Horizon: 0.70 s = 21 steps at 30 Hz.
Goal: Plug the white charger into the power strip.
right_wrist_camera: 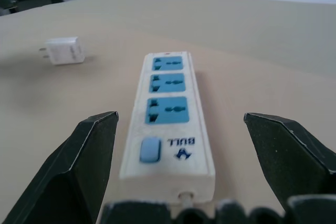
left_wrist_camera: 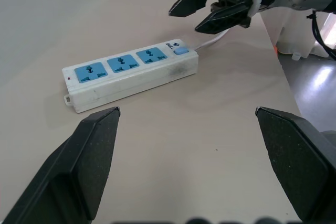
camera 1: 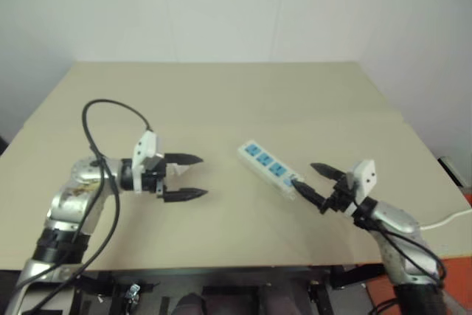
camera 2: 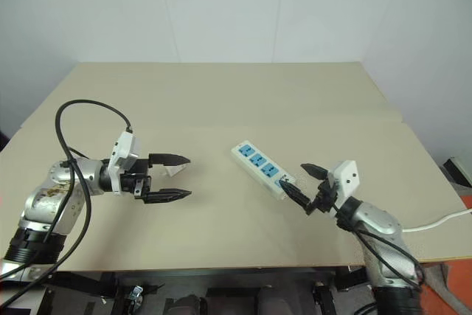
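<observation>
**Two claws spread, charger lying loose, strip unplugged**

Two arms reach in over a bare tan table (camera 1: 243, 101), one from each side, claws pointing toward each other.

Power strip (camera 1: 270, 168): lies flat near the middle of the table, on a diagonal, socket side up. Three blue socket faces in a row, all bare. Small blue switch at the end nearest the right arm; a thin white cord (camera 1: 450, 220) leaves that same end and runs off the table's right edge.

White charger (right_wrist_camera: 64, 51): lies on its side on the table, metal prongs pointing sideways, well apart from the strip. In the head views it sits by the left claw, a small white shape (camera 2: 172, 170) seen between the two black fingers, close to the upper one. Whether a finger touches it cannot be told. Nothing grips it.

Left claw (camera 1: 184, 177): fingers spread wide, pointing level across the table toward the strip. Its wrist view looks straight between the two fingers at the strip's long side, with open table between.

Right claw (camera 2: 299, 184): fingers spread, holding nothing. It hangs just beside the switch end of the strip, well above the table surface; the lower finger overlaps the strip's end in the head views, though contact cannot be told. Its wrist view looks down the length of the strip from the switch end, fingers (right_wrist_camera: 79, 171) standing to either side.
</observation>
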Motion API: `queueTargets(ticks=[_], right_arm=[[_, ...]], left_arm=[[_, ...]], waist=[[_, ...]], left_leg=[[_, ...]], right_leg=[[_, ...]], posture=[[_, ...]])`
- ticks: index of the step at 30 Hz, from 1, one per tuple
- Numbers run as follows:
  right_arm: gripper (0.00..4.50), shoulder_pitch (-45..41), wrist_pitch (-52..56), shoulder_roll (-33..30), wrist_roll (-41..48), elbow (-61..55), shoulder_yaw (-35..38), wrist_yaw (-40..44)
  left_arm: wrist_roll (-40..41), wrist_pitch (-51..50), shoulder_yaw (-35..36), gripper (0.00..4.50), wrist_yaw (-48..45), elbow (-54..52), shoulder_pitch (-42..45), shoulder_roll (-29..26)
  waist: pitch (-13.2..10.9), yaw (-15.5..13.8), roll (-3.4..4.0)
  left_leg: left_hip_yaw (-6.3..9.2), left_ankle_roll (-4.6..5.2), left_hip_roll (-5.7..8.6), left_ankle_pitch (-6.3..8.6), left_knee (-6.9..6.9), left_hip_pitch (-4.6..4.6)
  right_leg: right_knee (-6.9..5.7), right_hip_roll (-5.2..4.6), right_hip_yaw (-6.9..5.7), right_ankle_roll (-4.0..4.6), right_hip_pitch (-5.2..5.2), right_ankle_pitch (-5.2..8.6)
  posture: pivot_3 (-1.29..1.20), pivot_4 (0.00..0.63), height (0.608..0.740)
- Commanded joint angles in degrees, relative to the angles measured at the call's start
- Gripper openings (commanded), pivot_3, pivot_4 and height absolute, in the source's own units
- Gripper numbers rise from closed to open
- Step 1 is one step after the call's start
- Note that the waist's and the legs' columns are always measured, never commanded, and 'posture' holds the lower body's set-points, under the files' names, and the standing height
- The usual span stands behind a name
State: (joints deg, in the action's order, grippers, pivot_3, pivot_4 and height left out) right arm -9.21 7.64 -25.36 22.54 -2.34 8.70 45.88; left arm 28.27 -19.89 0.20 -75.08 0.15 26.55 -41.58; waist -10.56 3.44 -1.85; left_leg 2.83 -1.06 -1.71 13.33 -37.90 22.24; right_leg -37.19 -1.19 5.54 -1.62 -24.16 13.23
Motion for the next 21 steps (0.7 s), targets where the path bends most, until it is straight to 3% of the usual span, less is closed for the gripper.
queueTargets(ticks=[1, 21], right_arm=[[4.47, -1.17, -3.14, 0.19, -1.75, 1.45, -1.32, 0.16], [4.47, -3.75, -6.81, 2.32, -4.62, 11.94, -3.67, -0.17]], left_arm=[[0.53, -0.01, 1.28, 4.50, 0.25, -2.55, -0.22, -1.02], [0.81, 0.17, 1.66, 4.50, 2.71, -5.00, -2.83, -1.31]], waist=[[0.00, -0.03, 0.00], [0.00, 0.18, 0.00]], left_leg=[[0.00, 0.00, 0.00, 0.00, 0.00, 0.00], [0.00, 0.00, 0.00, 0.00, 0.00, -0.03]], right_leg=[[0.00, 0.00, 0.00, 0.00, 0.00, 0.00], [-0.01, 0.00, 0.01, 0.03, 0.01, -0.02]], posture=[[0.00, 0.150, 0.740], [0.00, 0.150, 0.740]])
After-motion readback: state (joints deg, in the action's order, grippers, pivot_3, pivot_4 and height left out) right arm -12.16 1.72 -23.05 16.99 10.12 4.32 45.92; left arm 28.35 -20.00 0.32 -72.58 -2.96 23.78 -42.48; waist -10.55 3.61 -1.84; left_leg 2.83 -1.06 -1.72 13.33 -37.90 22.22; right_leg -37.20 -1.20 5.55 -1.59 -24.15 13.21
